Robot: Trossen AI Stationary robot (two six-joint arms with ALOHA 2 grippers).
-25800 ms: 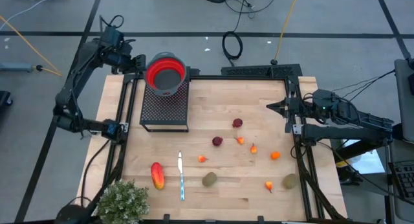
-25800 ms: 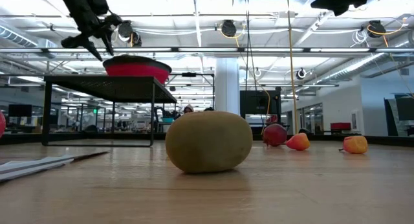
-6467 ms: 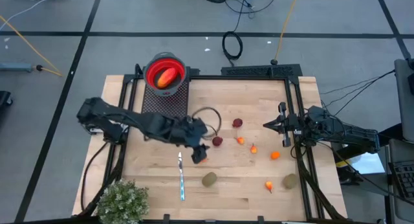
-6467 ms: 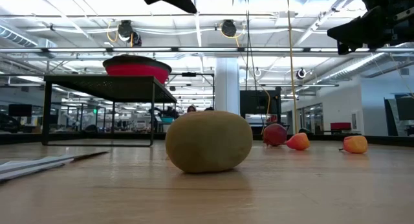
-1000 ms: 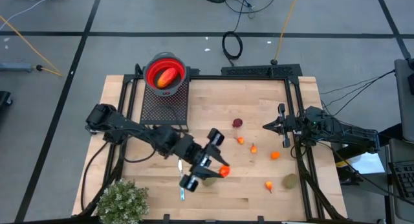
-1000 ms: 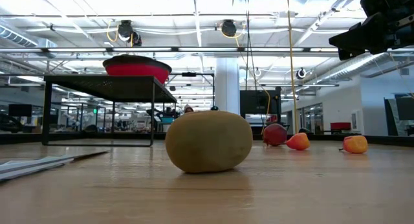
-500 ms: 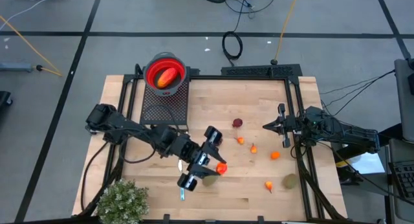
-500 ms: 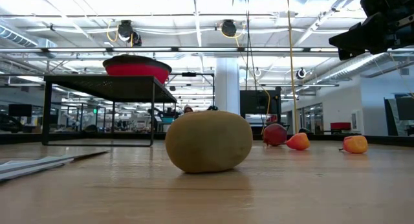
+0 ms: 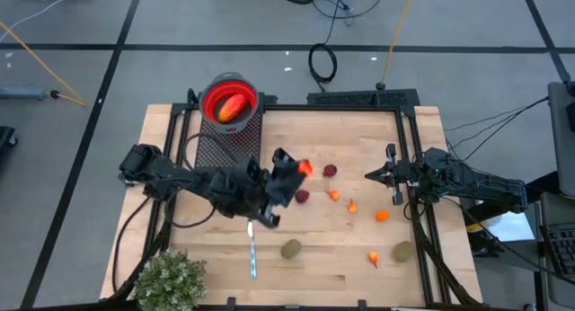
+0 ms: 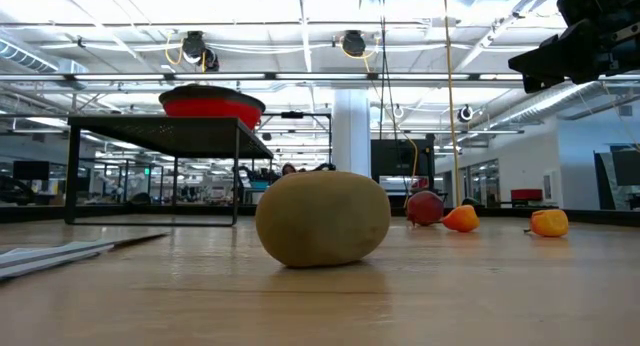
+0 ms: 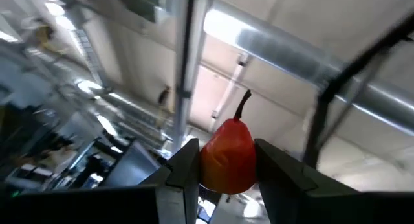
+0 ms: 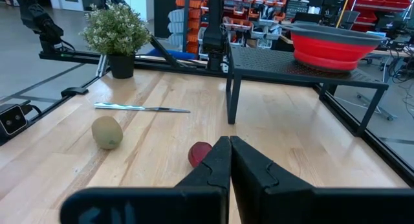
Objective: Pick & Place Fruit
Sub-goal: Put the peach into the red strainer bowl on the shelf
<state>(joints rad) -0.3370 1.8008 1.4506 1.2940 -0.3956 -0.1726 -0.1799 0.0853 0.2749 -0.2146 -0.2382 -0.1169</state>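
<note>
A small orange fruit (image 11: 228,156) sits clamped between the left claw's (image 9: 300,170) fingers, lifted above the table (image 9: 359,140), while the right claw (image 9: 370,174), pressed closed and empty, waits at the table's right edge.

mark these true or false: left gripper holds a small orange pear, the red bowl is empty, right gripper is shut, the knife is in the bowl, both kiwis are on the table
1. The left gripper holds a small orange pear. True; its fingers clamp it on both sides.
2. The red bowl is empty. False; a red-orange fruit lies inside it.
3. The right gripper is shut. True; its fingers meet, holding nothing.
4. The knife is in the bowl. False; it lies flat on the table, near the plant.
5. Both kiwis are on the table. True; one kiwi sits by the knife, the other kiwi near the right edge.
</note>
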